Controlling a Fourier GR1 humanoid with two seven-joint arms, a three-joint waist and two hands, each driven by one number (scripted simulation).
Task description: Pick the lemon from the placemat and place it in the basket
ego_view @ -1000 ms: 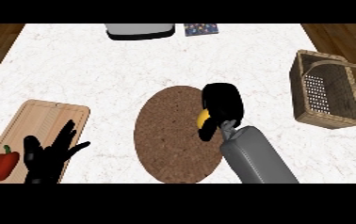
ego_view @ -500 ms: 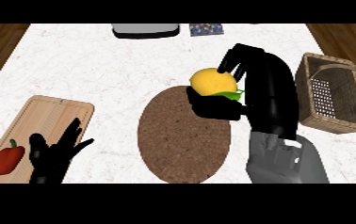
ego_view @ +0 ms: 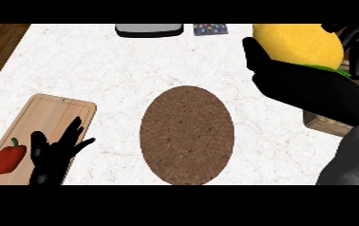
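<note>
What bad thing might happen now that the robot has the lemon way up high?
The lemon is held up in the right hand, which hides most of the basket. Only a corner shows, so the drop could be misjudged and the lemon might land on the counter instead. Round as it is, it might then roll away.

My black right hand [ego_view: 301, 85] showing large at upper right, fingers curling round round yellow lemon [ego_view: 300, 43]. My grey right forearm entering at lower right corner. My black left hand [ego_view: 54, 154] resting at lower left, fingers spreading upward.
</note>
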